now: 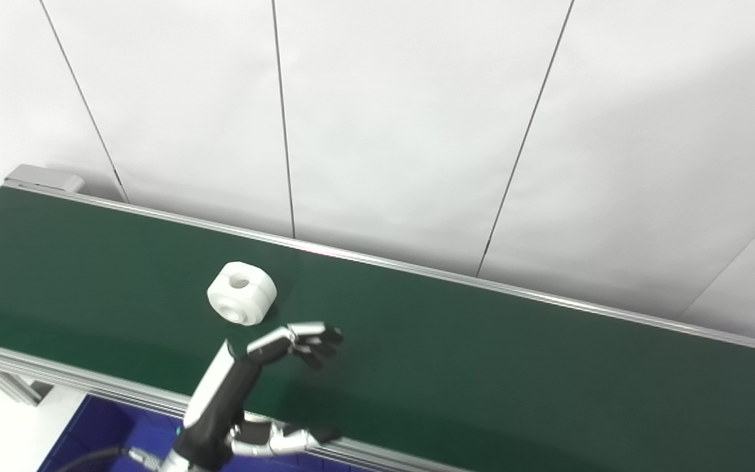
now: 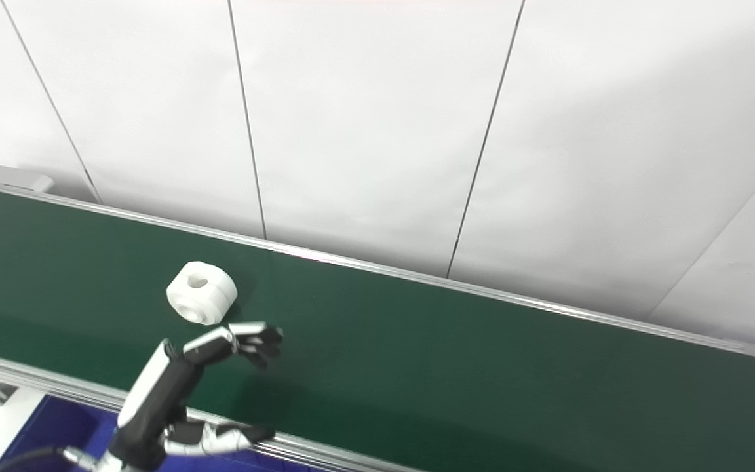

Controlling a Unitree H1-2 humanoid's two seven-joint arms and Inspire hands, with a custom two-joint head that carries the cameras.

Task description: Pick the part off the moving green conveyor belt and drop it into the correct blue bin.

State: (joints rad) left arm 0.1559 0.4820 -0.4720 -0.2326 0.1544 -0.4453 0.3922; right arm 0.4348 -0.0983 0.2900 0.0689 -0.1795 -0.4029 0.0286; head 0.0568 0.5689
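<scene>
A white ring-shaped part [image 1: 242, 292] with a hole through its top lies on the green conveyor belt [image 1: 482, 354], left of the middle. My left hand [image 1: 266, 387] reaches over the belt's near edge just below and to the right of the part, not touching it. The hand is open: its fingers [image 1: 305, 341] curl forward above the belt and the thumb [image 1: 286, 438] sticks out low near the front rail, with nothing between them. My right hand is not in view.
A blue bin [image 1: 109, 432] shows under the belt's near edge at the bottom left, partly hidden by my arm. A metal rail [image 1: 548, 298] runs along the belt's far side, with a white panelled wall behind it.
</scene>
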